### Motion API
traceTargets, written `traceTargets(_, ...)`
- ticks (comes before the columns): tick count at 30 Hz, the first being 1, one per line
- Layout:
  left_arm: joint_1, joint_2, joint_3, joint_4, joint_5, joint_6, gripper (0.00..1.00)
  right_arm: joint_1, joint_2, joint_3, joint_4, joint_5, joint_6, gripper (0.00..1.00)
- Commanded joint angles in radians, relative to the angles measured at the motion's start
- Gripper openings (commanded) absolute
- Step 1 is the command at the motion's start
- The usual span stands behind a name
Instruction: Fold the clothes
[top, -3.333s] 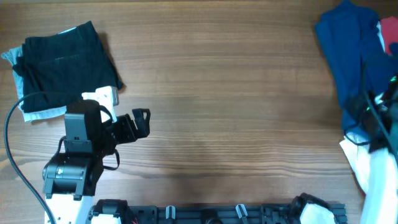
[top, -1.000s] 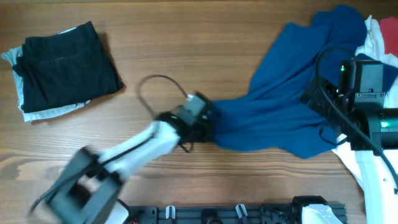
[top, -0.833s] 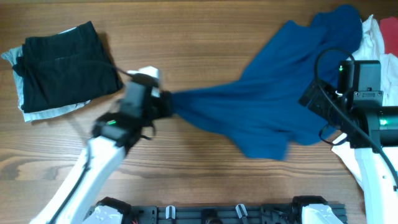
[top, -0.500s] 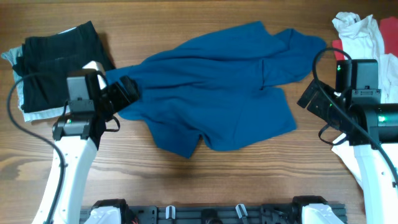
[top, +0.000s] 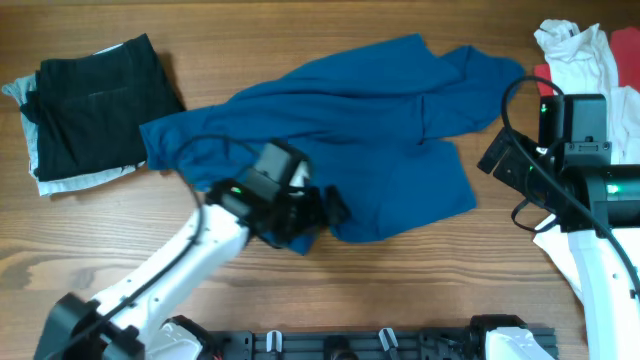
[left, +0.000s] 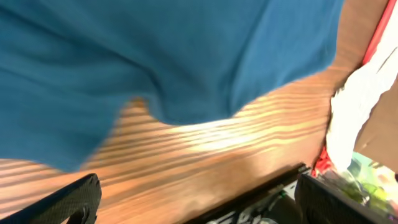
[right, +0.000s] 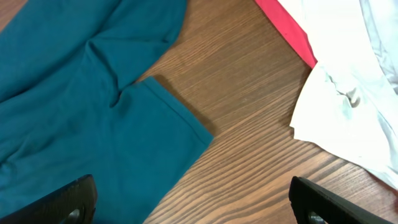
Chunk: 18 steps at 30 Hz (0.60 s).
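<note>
We see the blue shirt (top: 340, 130) lying rumpled just right of the black pile (top: 100, 105). Our left gripper (top: 322, 212) hovers at the shirt's near hem, well right of the pile, spread wide and empty. The right gripper (top: 498, 158), farther right again, is likewise wide and empty. We should pinch a single layer at the hem and draw it flat before folding. Half a second earlier the left gripper sat beside the pile at the shirt's corner; the shirt hasn't moved.
</note>
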Motion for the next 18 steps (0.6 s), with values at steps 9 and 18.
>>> traceTargets(9, -0.326, 0.284, 0.000, 0.312, -0.180, -0.573, 0.99, -0.004, 0.008, 0.016, -0.016, 0.024, -0.019, 1.00)
traceTargets(18, -0.364, 0.418, 0.000, 0.510, -0.352, -0.591, 0.88, -0.004, 0.007, 0.016, -0.020, 0.024, -0.023, 1.00)
